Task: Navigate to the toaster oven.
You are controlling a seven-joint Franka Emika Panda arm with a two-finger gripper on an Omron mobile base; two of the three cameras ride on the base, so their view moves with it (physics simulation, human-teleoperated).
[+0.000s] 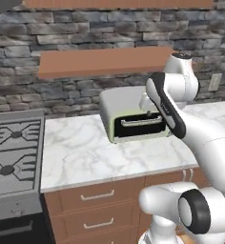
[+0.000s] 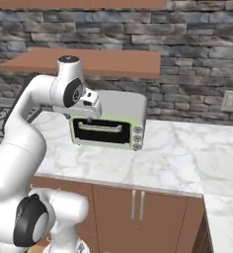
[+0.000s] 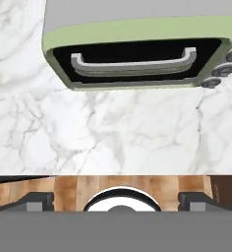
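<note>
The toaster oven [image 1: 133, 125] stands on the marble counter [image 1: 81, 152] against the stone wall. Its casing is pale green, with a dark glass door and a silver bar handle. In the right base view the toaster oven [image 2: 108, 129] sits straight ahead, three knobs on its right side. My hand hangs above the counter just in front of its door. In the hand view the toaster oven [image 3: 137, 54] fills the top, with bare marble below it. My gripper [image 3: 117, 201] is open, its fingertips [image 3: 39, 201] wide apart with nothing between them.
A black gas range [image 1: 14, 147] adjoins the counter on the left. A wooden shelf [image 1: 105, 62] hangs on the wall above the oven. Wooden drawers [image 1: 97, 195] and cabinet doors [image 2: 138, 207] sit under the counter. A wall outlet [image 2: 230, 101] is at the right.
</note>
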